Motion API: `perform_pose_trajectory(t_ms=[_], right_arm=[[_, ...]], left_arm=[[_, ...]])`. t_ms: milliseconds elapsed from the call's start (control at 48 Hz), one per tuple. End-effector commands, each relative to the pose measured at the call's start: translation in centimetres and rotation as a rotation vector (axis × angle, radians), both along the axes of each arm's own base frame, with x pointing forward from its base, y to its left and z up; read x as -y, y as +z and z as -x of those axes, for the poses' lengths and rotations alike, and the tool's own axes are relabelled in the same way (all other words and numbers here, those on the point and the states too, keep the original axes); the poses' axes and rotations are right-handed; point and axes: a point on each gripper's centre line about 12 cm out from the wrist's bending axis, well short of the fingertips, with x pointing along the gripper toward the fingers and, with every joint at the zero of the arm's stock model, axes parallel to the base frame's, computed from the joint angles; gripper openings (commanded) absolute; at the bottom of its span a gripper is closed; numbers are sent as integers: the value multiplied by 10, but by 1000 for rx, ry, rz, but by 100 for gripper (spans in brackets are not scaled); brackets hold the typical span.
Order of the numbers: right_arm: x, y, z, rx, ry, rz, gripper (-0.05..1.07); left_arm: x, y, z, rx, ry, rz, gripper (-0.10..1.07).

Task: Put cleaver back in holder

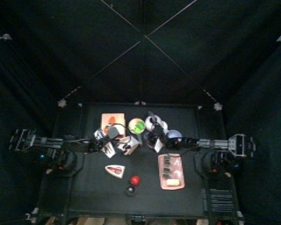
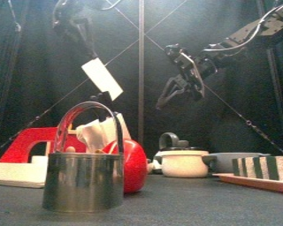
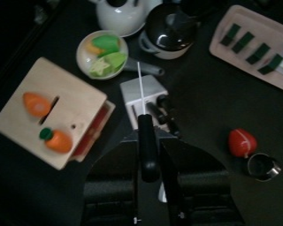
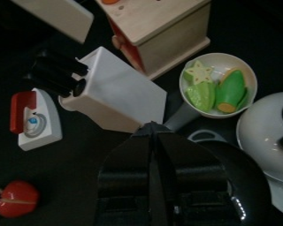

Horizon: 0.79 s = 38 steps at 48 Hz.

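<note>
One slip risk: left end effector point(image 3: 148, 119), clamped on the cleaver point(image 3: 144, 93), could miss the holder point(image 3: 43, 119) at about 3 o'clock from it in the top view; right end effector point(image 4: 156, 132) looks closed, empty.

No text, label, brand, number or sign is legible on any object across the four camera views.

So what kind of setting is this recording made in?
Most likely a lab robot pen staged as a toy kitchen: black curtains surround a small black table with play kitchenware, such as a white teapot, a bowl of vegetables and a steel cup.
</note>
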Motion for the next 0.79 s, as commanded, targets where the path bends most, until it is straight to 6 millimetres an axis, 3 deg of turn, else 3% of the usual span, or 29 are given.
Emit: perform_pose_trajectory(t_ms=[0, 333, 771], right_arm=[[4, 11, -14, 37, 9, 6, 26], [10, -2, -34, 15, 10, -7, 25], [13, -8, -44, 6, 11, -7, 25]], left_arm=[[6, 6, 14, 35, -9, 31, 45], [11, -31, 35, -28, 40, 130, 45], [9, -40, 28, 17, 17, 140, 45]])
